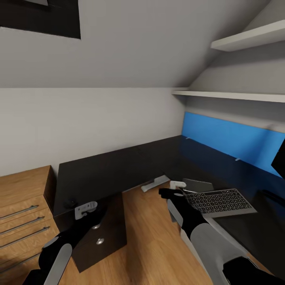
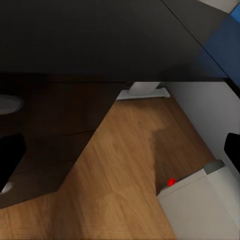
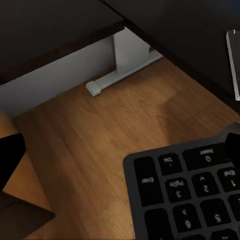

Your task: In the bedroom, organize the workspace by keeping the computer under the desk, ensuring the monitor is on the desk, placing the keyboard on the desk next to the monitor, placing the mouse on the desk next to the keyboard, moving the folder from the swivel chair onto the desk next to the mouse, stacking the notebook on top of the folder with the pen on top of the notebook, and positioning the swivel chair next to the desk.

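We look down over both arms at the desk [image 1: 118,166], its black L-shaped top running along the wall and round the corner under a blue back panel [image 1: 233,140]. The keyboard [image 1: 219,202] lies flat on the desk's right-hand stretch, its near edge hanging a little past the desk edge, and a small dark grey notebook [image 1: 197,185] lies just behind it. The monitor's [image 1: 279,158] black edge shows at the far right. Our right gripper [image 1: 177,186] hovers at the keyboard's left end, near the notebook; we cannot tell how its fingers stand. Our left gripper [image 1: 85,209] hangs over the black drawer unit [image 1: 101,237] with its silver knobs; its fingers are likewise unclear. The white T-foot leg [image 3: 120,75] stands on the wooden floor [image 3: 100,135] below the desktop. A light wooden chest of drawers [image 1: 23,206] sits at the left
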Motion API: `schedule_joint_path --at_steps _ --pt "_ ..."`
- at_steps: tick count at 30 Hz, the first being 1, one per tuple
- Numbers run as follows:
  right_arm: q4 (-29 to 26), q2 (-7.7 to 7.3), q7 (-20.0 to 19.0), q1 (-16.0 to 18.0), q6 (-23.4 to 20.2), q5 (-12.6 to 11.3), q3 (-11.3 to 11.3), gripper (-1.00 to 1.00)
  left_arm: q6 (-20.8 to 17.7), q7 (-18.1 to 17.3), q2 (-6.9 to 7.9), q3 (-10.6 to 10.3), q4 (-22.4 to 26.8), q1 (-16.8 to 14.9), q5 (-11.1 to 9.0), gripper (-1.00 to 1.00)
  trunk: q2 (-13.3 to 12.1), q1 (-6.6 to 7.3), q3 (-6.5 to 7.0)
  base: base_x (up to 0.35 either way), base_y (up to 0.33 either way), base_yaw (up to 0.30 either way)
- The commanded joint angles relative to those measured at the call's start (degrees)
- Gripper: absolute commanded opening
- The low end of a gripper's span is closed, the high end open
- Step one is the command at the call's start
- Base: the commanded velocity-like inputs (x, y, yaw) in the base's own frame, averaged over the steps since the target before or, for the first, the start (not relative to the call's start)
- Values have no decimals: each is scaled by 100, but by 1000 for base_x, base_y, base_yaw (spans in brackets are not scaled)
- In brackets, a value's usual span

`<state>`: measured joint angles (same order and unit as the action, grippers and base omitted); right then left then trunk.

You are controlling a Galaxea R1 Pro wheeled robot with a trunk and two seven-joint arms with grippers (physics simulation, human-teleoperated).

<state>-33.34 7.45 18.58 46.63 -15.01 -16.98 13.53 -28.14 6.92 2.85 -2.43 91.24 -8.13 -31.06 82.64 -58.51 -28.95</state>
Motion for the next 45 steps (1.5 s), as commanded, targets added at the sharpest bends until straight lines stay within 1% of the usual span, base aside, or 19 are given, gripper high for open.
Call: schedule_joint_path --at_steps 1,8,13,15,18,19,20,22,26,35,40,45 --pt "-12 -4 53 4 -22 -51 35 100 -17 55 5 -12 8 -4 -59 100 3 0 -8 24 -47 149" --pt "-15 -6 53 4 -23 -55 35 100 -16 55 5 -12 8 -4 -41 100 3 0 -25 83 -240 180" --pt "-15 -6 47 4 -35 -59 37 100 -16 55 5 -12 8 -4 -46 100 3 0 -27 9 -66 30" --pt "-18 -1 42 4 -38 -55 83 100 -17 55 5 -12 8 -4 -48 100 3 0 -27 2 -13 6" --pt "-21 1 41 4 -35 -53 263 100 -16 55 5 -12 8 -4 -46 100 3 0 -27 1 -6 3" --pt "-22 2 41 2 -33 -54 399 100 -16 55 7 -12 8 -4 -44 100 3 0 -27 0 -3 1" --pt "-23 -10 40 -3 -26 -59 693 100 -16 55 5 -11 8 -4 -28 100 3 0 -27 135 -1 0" --pt "-24 -17 40 -1 -31 -59 732 100 -16 55 6 -11 8 -4 -19 100 3 0 -27 199 0 0" --pt "-21 -29 33 -2 -45 -64 763 100 -16 55 5 -12 8 -4 -14 100 3 0 -27 229 0 0" --pt "1 -36 21 -3 -62 -71 781 100 -16 55 6 -12 8 -4 -9 100 3 0 -27 76 0 0" --pt "15 -38 15 -5 -75 -80 782 100 -16 55 5 -12 11 -4 -13 100 3 0 -27 227 0 0" --pt "27 -34 6 -5 -244 -89 768 100 -20 49 5 -19 39 -4 -14 100 3 0 -27 166 0 0"
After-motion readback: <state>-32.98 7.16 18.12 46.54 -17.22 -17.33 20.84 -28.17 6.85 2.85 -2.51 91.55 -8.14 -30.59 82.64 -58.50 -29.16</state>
